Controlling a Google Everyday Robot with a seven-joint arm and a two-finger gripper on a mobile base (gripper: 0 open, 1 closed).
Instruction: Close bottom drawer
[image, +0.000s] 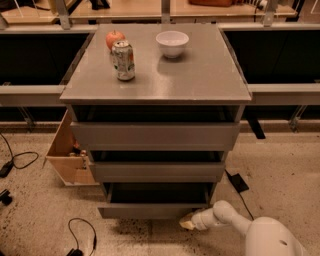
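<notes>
Grey three-drawer cabinet (156, 80) seen from above and in front, standing on a speckled floor (280, 160). The bottom drawer (150, 210), the lowest and shallowest of the three, is partly pulled out, so that a dark strip of its interior shows behind its plain flat front; the front stands forward of the cabinet's base. The middle drawer (157, 171) and top drawer (155, 136) above it also stand slightly out, each with a dark gap over its front. The gripper (189, 222), tan at its tip, lies low near the floor at the right end of the bottom drawer's front, touching or just beside its lower edge; whether it is spread or pressed together cannot be told from this view. The white arm (227, 217) carrying it runs in from the lower right corner, where a rounded white housing (272, 240) fills the frame. On the counter, towards the rear left, an apple (115, 39) sits just behind an upright drink can (123, 60); a white bowl (172, 43) stands to their right, apart from both. A tan wooden box (67, 155) rests on the floor against the cabinet's left side. A black cable (82, 232) loops on the floor at lower left, and a flat black object (237, 182) lies right of the cabinet.
</notes>
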